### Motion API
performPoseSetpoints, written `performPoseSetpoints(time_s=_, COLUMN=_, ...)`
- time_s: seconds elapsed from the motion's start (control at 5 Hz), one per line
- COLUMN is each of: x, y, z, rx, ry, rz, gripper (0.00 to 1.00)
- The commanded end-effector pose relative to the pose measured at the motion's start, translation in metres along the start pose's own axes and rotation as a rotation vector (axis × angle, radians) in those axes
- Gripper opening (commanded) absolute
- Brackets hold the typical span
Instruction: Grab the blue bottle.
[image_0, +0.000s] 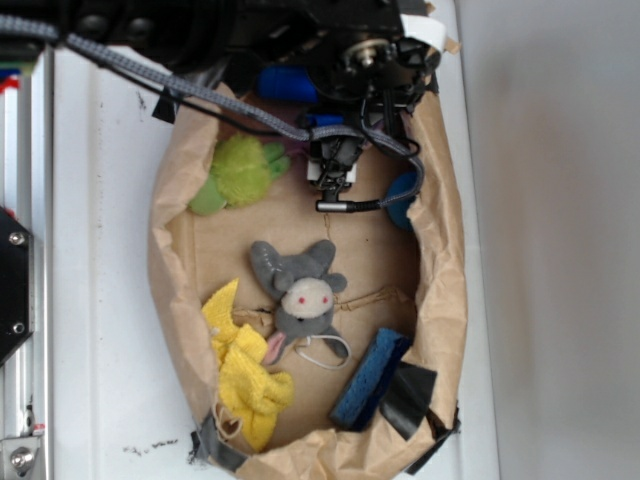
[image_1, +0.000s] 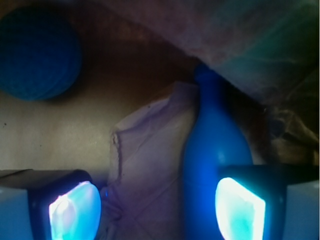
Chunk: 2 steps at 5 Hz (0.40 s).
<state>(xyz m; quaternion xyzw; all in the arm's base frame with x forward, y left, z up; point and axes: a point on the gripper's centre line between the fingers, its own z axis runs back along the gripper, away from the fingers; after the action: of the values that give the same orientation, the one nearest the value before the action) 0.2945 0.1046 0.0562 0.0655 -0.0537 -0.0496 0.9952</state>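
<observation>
The blue bottle (image_1: 212, 150) lies on a purple cloth, its narrow neck pointing away from the camera in the wrist view. My gripper (image_1: 157, 212) is open, low over the bag floor. The bottle's body sits just inside the right pad (image_1: 240, 210), and the left pad (image_1: 75, 212) stands well apart from it. In the exterior view only part of the blue bottle (image_0: 290, 85) shows under the arm at the bag's far end, with the gripper (image_0: 335, 182) just below it.
A teal-blue ball (image_0: 403, 200) (image_1: 37, 55) rests by the bag's right wall. Inside the brown paper-lined basket (image_0: 440, 260) lie a green plush (image_0: 240, 170), a grey plush (image_0: 300, 285), a yellow cloth (image_0: 245, 375) and a blue sponge (image_0: 370, 378).
</observation>
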Motion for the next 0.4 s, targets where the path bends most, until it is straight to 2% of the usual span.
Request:
performPoseSetpoints(time_s=0.0, x=0.0042, y=0.0138, z=0.0079, rx=0.042, ry=-0.036, rz=0.023, gripper=1.0)
performPoseSetpoints(time_s=0.2, x=0.0055, y=0.0122, z=0.0002, rx=0.04, ry=-0.018, rz=0.012, gripper=1.0)
